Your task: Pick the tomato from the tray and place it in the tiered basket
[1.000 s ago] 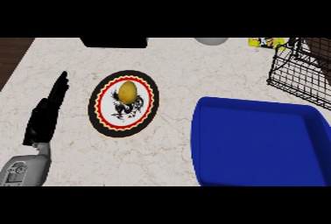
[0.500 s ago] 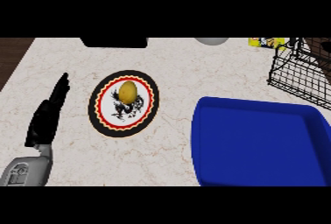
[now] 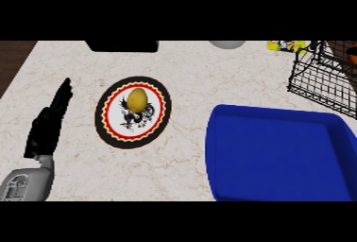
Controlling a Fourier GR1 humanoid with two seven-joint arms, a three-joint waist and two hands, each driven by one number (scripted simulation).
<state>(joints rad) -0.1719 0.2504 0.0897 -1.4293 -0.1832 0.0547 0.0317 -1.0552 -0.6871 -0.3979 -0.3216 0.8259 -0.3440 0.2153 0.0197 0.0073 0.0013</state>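
Note:
A blue tray [image 3: 279, 156] lies at the lower right of the counter, and its inside shows nothing in it. The black wire tiered basket [image 3: 324, 75] stands at the far right, with something orange-red [image 3: 346, 56] just visible inside at the view's edge. My left hand [image 3: 49, 125] rests at the left, fingers straight and pointing away, holding nothing. No right hand shows.
A round plate [image 3: 132, 113] with a black and red rim sits left of centre, with a yellow-brown oval object [image 3: 137, 99] on it. A black object [image 3: 122, 46], a grey round thing [image 3: 226, 44] and yellow items [image 3: 286, 46] line the far edge.
My left hand has shifted very slightly; something orange-red has come into view in the basket at the right edge.

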